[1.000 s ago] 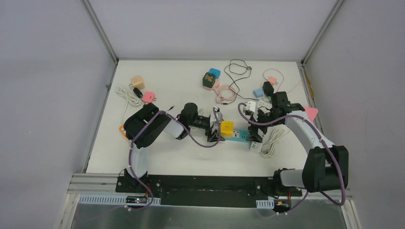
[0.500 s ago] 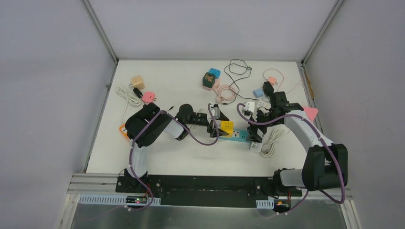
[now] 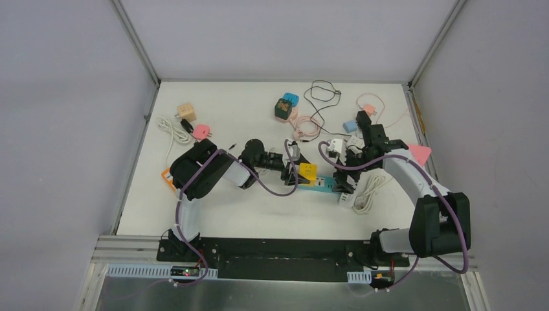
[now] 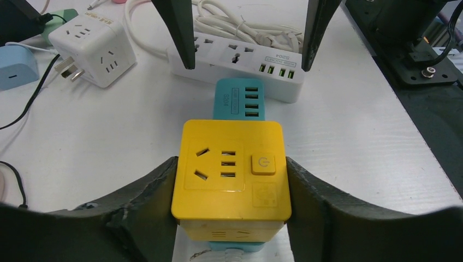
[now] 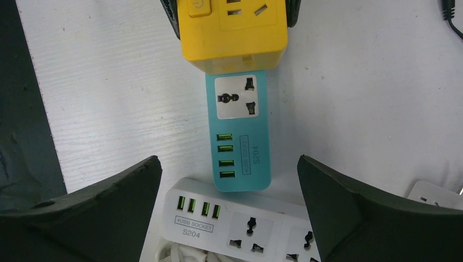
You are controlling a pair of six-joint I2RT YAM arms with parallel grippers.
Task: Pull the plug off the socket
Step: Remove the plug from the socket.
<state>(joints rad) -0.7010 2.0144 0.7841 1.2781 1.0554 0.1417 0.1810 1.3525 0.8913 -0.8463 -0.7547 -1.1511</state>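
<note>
A yellow cube plug [image 4: 232,169] sits plugged into the near end of a teal socket strip [image 4: 238,98] lying flat on the white table. My left gripper [image 4: 232,183] has closed around the cube, one dark finger against each side face. From above, the left gripper [image 3: 294,170] reaches in from the left to the yellow plug [image 3: 307,172] on the teal socket strip [image 3: 324,184]. My right gripper [image 5: 227,158] stands wide open over the far end of the teal socket strip [image 5: 238,147], with the yellow plug [image 5: 235,33] beyond it. Neither right finger touches anything.
A white power strip [image 5: 235,218] with coiled cord lies across the teal strip's far end, under the right gripper [image 3: 342,176]. A white cube adapter [image 4: 93,46] and a blue adapter [image 4: 16,68] lie further back. More adapters and cables [image 3: 320,97] are scattered along the far side.
My left gripper has risen a little at the yellow plug and its fingers have closed in against the plug's sides. The right gripper has shifted slightly and stays open.
</note>
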